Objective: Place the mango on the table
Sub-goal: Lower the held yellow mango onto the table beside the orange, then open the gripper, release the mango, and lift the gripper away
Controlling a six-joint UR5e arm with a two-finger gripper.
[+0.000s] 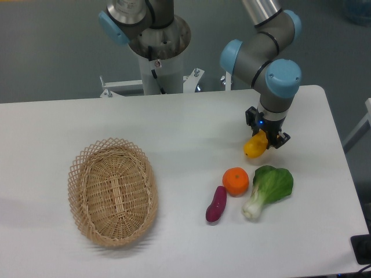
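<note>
The mango (254,147) is clamped in the gripper (262,139) and held just above the table (191,124), right of centre, a bit beyond the orange (235,180). Probably kept there so it gets set down on bare tabletop, not on the other produce.

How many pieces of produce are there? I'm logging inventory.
4: mango in the gripper, orange, sweet potato and leafy green on the table.
</note>
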